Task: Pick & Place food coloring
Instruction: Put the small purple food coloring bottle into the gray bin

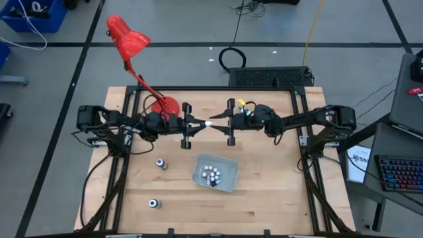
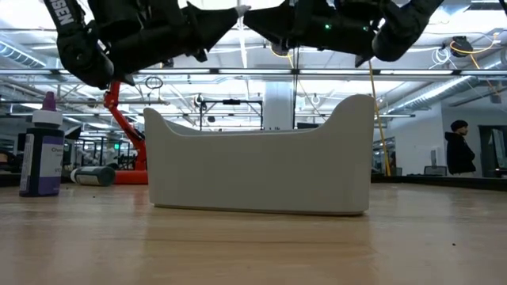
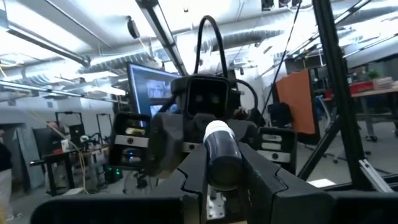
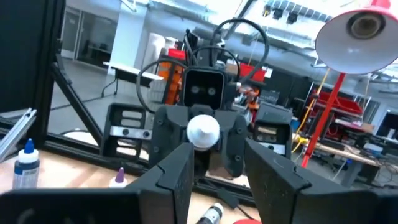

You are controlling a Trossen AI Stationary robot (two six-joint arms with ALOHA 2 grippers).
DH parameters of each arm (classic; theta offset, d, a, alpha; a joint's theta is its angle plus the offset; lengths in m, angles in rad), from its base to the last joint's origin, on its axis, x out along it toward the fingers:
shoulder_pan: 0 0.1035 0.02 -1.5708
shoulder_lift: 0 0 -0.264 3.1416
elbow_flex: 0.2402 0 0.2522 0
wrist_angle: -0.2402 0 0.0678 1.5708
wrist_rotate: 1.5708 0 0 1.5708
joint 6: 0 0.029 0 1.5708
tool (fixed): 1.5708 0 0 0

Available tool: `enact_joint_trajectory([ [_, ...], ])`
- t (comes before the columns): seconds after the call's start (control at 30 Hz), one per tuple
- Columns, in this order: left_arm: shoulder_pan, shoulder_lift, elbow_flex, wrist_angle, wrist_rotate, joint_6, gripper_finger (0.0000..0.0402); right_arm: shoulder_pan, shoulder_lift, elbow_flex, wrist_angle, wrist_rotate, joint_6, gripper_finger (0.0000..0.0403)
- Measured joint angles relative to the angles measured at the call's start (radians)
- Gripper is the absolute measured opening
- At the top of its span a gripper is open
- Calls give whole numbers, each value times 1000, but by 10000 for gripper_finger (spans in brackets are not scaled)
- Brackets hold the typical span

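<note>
The wooden counter (image 1: 264, 211) carries a pale tray (image 1: 230, 166) near its middle, and most of the food coloring (image 1: 211, 175) stands upright inside it in a cluster, white caps up. Two more bottles stand upright on the bare wood well apart from the tray on the left arm's side, one near (image 1: 160, 163) and one closer to the front edge (image 1: 154, 203).

Above the tray's far side, the two arms meet nose to nose in mid-air. The left pincer (image 1: 200, 124) is clamped nearly shut on the held bottle (image 3: 221, 152). This is a small one with a dark body and a white cap. The right pincer (image 1: 219, 119) faces it with its fingers (image 4: 180, 171) standing part open on either side of the cap's line. I cannot tell whether they touch the cap.

The held bottle lies level. Its long axis runs along the line between the two arms, and the cap (image 4: 203, 131) points straight at the right pincer.

It looks like a light, rigid little plastic vial. It is probably smooth and round, so it could roll or pivot in a two-finger grip. The best hold is likely across the body just below the cap, squarely on the axis. A pinch on the rounded cap alone could let it squirt out.
</note>
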Motion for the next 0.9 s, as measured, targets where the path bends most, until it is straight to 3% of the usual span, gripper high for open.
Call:
enact_joint_trajectory([
  [0.63, 0, 0, 0, -72, -18, -6, 65, 10, -2, 5, -43, -24, 1, 127],
  [0.9, 0, 0, 0, -75, -18, -6, 64, 10, -2, 5, -72, -24, -12, 62],
])
